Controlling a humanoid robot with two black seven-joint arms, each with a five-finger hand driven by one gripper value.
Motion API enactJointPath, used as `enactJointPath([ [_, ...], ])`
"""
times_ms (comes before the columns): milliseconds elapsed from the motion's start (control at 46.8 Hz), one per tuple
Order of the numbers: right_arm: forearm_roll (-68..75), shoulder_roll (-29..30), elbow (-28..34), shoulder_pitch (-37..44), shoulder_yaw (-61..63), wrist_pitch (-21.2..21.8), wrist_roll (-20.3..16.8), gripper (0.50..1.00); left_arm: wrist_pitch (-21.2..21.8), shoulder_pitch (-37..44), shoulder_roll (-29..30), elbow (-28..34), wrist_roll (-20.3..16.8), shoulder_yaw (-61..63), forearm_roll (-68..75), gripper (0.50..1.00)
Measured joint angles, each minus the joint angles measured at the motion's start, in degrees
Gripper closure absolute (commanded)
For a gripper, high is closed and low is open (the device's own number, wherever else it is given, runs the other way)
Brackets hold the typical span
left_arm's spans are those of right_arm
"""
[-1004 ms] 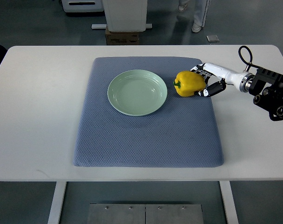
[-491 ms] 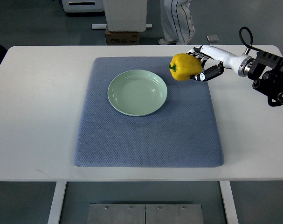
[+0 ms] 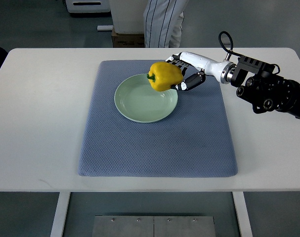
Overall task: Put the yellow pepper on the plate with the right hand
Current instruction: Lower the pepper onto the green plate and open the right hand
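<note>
My robot hand: my right one, reaching in from the right, with its fingers curled around the yellow pepper.
Pepper: it hangs in the air over the far right edge of the plate, with its green stem pointing left.
Plate: pale green and bare, sitting on the blue mat on the bench.
Left hand: I cannot see it.
Worry one: the pepper is round and smooth, so if I let go from up here I think it may roll off the plate onto the mat.
Worry two: it is over the rim, not the middle, so it could land on the edge and tip the plate.
Worry three: a person stands just past the far side of the bench, close to where I work.
</note>
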Motion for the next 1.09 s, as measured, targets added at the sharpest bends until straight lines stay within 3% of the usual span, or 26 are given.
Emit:
enactJointPath([
  [363, 0.97, 4.71, -0.57, -0.45, -0.01, -0.24, -0.11, 1.000, 0.01, -0.02, 0.00, 0.00, 0.01, 0.00, 0.00, 0.500],
  [983, 1.53, 6.50, -1.35, -2.46, -0.01, -0.63, -0.11, 1.000, 0.01, -0.01, 0.00, 0.00, 0.01, 0.00, 0.00, 0.500],
  [1090, 1.58, 6.50, -1.62, -2.81, -0.01, -0.63, -0.11, 0.848, 0.00, 0.00, 0.00, 0.00, 0.00, 0.00, 0.00, 0.500],
])
